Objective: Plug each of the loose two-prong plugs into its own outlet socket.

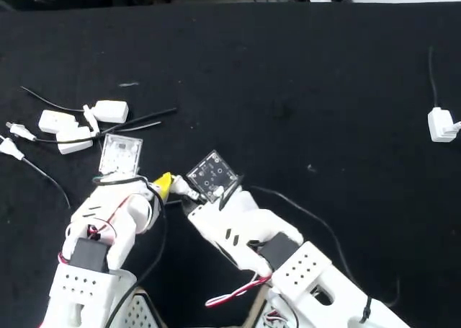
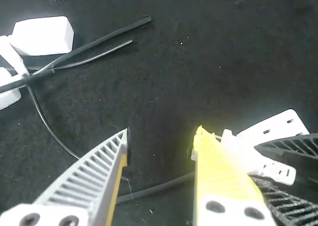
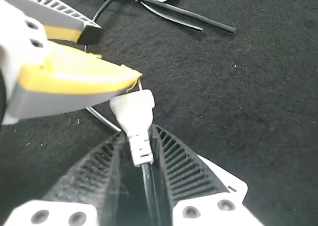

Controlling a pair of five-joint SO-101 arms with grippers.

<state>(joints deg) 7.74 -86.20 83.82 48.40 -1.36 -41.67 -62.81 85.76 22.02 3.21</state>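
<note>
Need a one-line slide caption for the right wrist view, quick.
Right gripper clamps a white two-prong plug by its cord end, with the left gripper's yellow finger close beside its head.

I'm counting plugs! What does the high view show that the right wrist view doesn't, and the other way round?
High view: a square socket and a lone plug by the table's right edge. Right wrist view: the cord running back between the right gripper's dark fingers. Both: the held plug and the left gripper's yellow fingertip.
</note>
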